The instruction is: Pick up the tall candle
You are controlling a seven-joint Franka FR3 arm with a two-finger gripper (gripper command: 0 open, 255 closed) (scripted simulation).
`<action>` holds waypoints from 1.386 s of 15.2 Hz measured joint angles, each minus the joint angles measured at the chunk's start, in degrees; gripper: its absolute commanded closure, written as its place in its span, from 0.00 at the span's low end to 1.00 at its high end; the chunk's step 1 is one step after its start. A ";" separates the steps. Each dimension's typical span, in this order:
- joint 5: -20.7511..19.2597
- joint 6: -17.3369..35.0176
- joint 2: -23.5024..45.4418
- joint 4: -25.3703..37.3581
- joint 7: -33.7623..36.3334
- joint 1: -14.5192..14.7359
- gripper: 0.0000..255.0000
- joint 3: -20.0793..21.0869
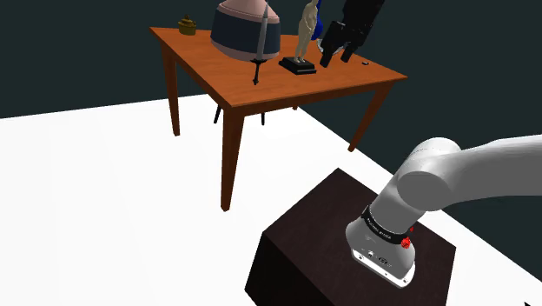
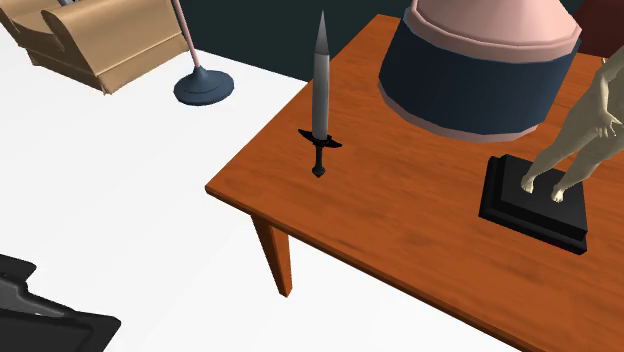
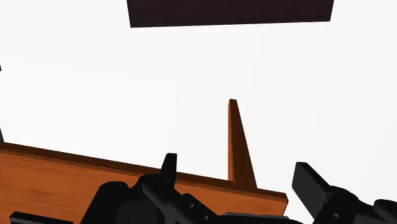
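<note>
1. We see the claw [image 1: 337, 57] released, its fingers [image 3: 169, 167] apart with nothing between them, over the worktop [image 1: 347, 83] at the shoulder view's right end.
2. The candle [image 2: 320, 85] stands upright on a black base [image 2: 319, 152] near the worktop's edge. It is close beside the claw, with the dome [image 2: 480, 70] close behind.
3. We judge that a straight sweep across could clip the candle and tip it.
4. The candle is slim and shaped like a statue, so if we grip it high it may slip out of the fingers.
5. The base is broad. Still, a nudge from one finger before closing could topple the candle, and so near the edge it might drop to the floor.
6. Coming in from the dome's side leaves little room, and a finger may strike the dome.
</note>
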 measured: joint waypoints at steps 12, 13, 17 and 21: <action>-0.30 8.58 17.74 9.68 -33.40 6.68 0.00 -18.39; 0.34 9.29 19.91 10.88 -36.93 7.45 0.00 -20.11; 4.55 9.09 29.34 18.80 -50.94 10.68 0.00 -25.94; 11.23 7.45 40.98 28.61 -65.52 12.62 0.00 -30.68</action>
